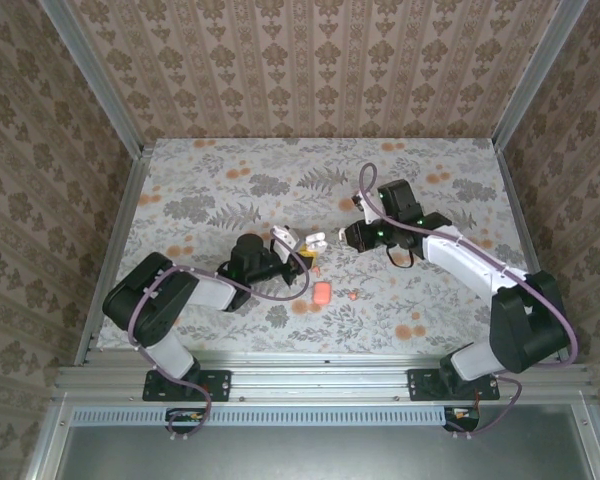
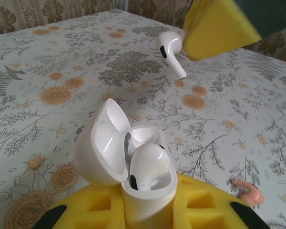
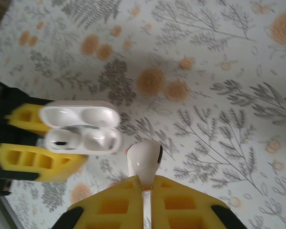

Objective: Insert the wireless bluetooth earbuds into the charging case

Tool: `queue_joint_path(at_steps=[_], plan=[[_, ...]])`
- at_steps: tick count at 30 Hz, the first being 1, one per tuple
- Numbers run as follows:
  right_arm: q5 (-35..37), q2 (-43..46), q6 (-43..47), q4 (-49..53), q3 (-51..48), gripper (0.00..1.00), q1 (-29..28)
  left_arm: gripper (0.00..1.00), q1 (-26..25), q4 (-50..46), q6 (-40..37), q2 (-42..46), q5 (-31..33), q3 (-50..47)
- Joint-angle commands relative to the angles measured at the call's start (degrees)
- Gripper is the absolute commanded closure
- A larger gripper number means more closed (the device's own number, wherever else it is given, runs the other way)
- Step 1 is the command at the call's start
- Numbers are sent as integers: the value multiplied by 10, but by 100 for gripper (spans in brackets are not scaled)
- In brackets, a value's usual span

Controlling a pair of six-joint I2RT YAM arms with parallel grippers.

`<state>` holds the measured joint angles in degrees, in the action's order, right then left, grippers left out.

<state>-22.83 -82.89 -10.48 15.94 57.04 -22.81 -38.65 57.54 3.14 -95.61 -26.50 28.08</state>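
Patterned wallpaper walls in a flowered counter [image 1: 230, 190], with two arms bolted at its near edge. The left arm [image 1: 170, 290] reaches toward the counter's middle, and the right arm [image 1: 470, 260] bends in from the right edge to meet it. The left tool [image 2: 148, 212] is clenched on the lower body of a white charging case [image 2: 133, 157]. It holds the case upright between its yellow pads above the counter, roughly midway between the left and right edges, with the lid hinged open. The right tool [image 3: 147, 202] is clenched on the bulb end of a white earbud [image 3: 144, 160] whose stem hangs free below the pads. That earbud is raised off the counter just beside the open case, not touching it. A coral rounded case [image 1: 322, 293] lies on the counter, closer to the near edge than the white one. A second white earbud [image 2: 150, 167] sits in one well of the charging case; the other well shows its bare white lining. A coral earbud [image 2: 250, 192] lies loose on the counter.
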Motion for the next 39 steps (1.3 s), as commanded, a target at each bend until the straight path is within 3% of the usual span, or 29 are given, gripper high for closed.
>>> queue_joint_path(at_steps=[1, 11, 39], plan=[[13, 26, -43, -65, -20, 89, -18, 95, -3, 64, 32, -16, 0, 15], [34, 20, -77, -131, -41, 89, -50, 95, -4, 96, 53, -21, 4, 15], [62, 12, -84, -159, -54, 89, -55, 95, -3, 122, 65, 8, 0, 6]])
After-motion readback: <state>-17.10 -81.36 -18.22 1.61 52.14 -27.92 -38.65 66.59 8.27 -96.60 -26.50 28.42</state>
